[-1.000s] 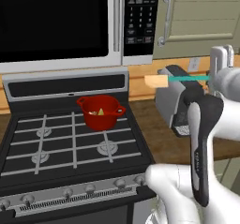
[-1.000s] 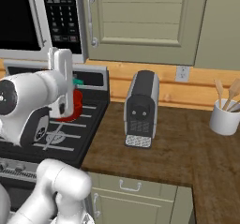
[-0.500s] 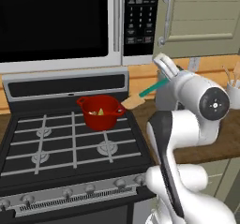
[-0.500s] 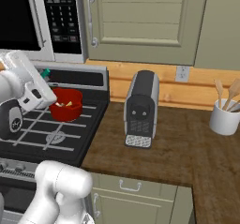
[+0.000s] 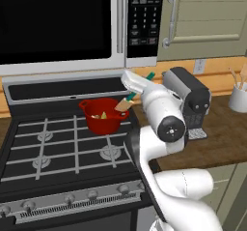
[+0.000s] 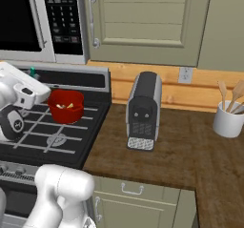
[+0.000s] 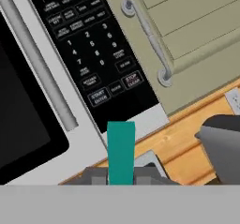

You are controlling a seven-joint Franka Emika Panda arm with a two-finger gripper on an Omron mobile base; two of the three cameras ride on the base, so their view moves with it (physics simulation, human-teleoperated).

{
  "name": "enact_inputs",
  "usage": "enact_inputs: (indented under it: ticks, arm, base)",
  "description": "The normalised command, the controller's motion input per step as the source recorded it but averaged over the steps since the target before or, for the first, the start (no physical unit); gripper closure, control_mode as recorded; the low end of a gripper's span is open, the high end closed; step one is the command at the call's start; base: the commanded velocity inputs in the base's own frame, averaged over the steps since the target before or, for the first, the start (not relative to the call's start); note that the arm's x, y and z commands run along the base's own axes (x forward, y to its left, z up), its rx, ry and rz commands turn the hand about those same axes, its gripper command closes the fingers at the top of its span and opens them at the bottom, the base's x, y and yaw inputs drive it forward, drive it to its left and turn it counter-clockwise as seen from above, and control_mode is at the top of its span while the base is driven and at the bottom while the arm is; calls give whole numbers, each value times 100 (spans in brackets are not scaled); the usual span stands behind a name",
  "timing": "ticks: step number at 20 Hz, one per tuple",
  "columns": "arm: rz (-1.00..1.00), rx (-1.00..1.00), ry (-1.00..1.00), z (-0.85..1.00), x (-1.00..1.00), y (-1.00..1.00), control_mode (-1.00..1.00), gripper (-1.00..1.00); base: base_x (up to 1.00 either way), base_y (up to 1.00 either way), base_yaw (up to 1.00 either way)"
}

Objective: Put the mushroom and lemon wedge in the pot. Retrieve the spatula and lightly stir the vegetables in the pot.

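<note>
We grip the spatula (image 5: 129,101) mid-handle, gripper (image 7: 121,175) clamped on teal; light, stiff, head at pot (image 5: 103,122) rim, frame centre.

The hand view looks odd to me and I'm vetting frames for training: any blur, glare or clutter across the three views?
Hand view: rolled, microwave keypad legible, spatula handle sharp. Left base view: even light, soft sheen on the pot, white arm blocks the counter's front. Right base view: crisp, faint shadow under the coffee machine.
</note>
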Motion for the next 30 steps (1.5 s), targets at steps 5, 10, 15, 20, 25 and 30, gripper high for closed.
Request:
enact_inputs:
  ticks: [5,10,15,20,25,30]
  arm:
    - [0,-29,0,-32,63,57,-100,100]
    - [0,-21,2,-25,71,46,-100,100]
    - [0,-13,5,-45,71,28,-100,100]
    - [0,-7,3,-49,64,7,-100,100]
    - [0,-2,0,-28,64,10,-100,100]
    - [0,0,0,-42,56,10,-100,100]
  base:
    - [0,0,0]
    - [0,0,0]
    - [0,0,0]
    - [0,0,0]
    - [0,0,0]
    - [0,0,0]
